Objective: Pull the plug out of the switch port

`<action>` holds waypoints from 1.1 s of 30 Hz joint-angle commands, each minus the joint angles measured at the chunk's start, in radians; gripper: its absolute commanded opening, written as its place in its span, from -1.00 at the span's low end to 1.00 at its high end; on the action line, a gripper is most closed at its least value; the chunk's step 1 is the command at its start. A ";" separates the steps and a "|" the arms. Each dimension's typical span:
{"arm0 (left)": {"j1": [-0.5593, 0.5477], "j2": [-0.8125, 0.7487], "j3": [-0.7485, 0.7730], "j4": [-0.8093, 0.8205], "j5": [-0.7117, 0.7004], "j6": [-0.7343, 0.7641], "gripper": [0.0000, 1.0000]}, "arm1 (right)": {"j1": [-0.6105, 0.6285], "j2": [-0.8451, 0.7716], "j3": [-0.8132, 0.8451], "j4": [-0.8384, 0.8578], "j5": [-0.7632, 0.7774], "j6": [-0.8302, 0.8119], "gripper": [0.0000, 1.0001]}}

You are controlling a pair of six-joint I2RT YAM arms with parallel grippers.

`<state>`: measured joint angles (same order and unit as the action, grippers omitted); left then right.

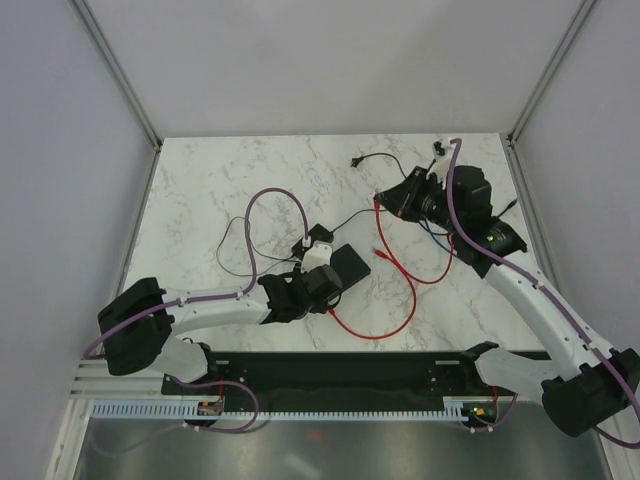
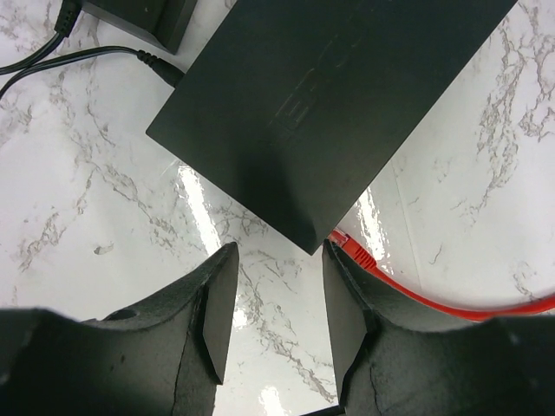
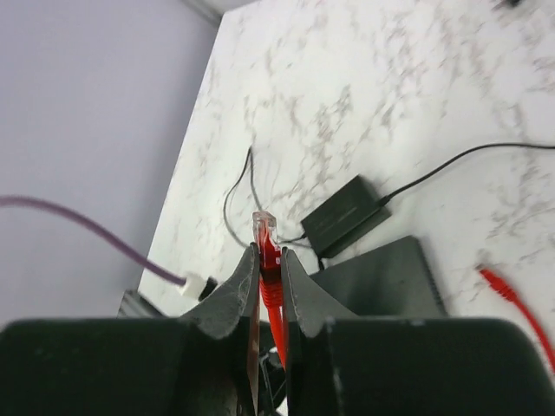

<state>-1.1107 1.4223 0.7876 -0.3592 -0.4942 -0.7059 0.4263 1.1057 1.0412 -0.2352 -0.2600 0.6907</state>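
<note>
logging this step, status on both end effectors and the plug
Left end effector open, short of flat matte-black switch box. Right end effector shut on clear plug of red cable, off any port. Another red plug end at switch corner, seating unclear.

Matte-black switch [image 2: 329,104], glossy marble table [image 2: 104,217]

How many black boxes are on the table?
2. The larger flat box lies just ahead of the left end effector; the smaller one sits just beyond its far edge.
</note>
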 commanded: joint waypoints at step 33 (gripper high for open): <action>0.003 0.012 0.007 0.066 -0.018 -0.003 0.04 | -0.397 0.884 0.491 0.062 0.315 -0.105 -0.13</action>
<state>-1.1099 1.4265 0.7799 -0.3336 -0.4923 -0.7055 0.0231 1.9926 1.4677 -0.1452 0.0601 0.6102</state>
